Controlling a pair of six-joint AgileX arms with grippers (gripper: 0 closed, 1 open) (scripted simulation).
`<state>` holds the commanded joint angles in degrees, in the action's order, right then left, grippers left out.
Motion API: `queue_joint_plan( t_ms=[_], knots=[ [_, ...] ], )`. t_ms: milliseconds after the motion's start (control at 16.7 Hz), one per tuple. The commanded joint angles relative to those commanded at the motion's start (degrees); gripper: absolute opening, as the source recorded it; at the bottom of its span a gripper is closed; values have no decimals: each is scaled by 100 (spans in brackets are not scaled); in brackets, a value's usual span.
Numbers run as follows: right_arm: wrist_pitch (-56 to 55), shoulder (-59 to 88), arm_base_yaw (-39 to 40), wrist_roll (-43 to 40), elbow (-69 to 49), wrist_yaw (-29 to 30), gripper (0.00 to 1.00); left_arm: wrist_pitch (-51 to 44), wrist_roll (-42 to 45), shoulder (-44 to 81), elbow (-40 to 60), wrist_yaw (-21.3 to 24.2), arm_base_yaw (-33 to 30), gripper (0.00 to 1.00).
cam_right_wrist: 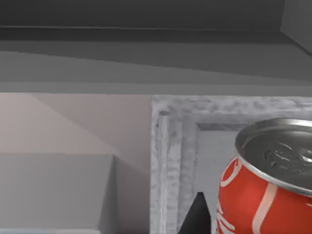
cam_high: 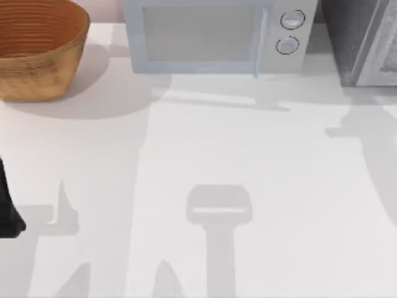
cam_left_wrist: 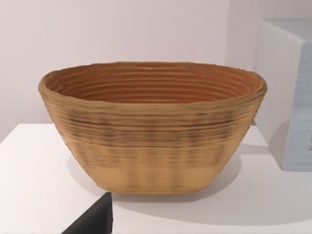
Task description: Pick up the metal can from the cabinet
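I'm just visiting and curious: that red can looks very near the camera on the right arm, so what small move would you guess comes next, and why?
Probably a short ease back so the right claw draws the metal can out. The right wrist view has the can upright and close, beside the grey cabinet frame, with a dark finger tip just beside it, already closed on it. The left arm sits parked at the table's left edge.

1. A basket stands on the worktop at its far left corner.
2. A microwave stands at the far edge, just right of the basket and apart from it, with its two knobs on its right side.
3. A cabinet stands at the far right corner, right of the microwave.
4. The can sits in the cabinet, in front of its framed inner wall.
5. Part of the left arm lies at the worktop's left edge.
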<state>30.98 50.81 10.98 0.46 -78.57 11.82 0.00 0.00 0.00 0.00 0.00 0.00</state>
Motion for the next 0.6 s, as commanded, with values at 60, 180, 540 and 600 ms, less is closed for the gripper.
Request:
queue_joint_plan(
  t_ms=[60,180,540,600],
  knots=[
    [-187,-305,-63,-2,508,-72,0,0,0,0,0,0,0,100],
    [-600,-971,-200,-6,1585,-227,0,0,0,0,0,0,0,100],
    [-1934,-3114,-644,-17,4889,-713,0,0,0,0,0,0,0,100],
    [-2136,-3444,-716,-20,5391,-789,0,0,0,0,0,0,0,100]
  ],
)
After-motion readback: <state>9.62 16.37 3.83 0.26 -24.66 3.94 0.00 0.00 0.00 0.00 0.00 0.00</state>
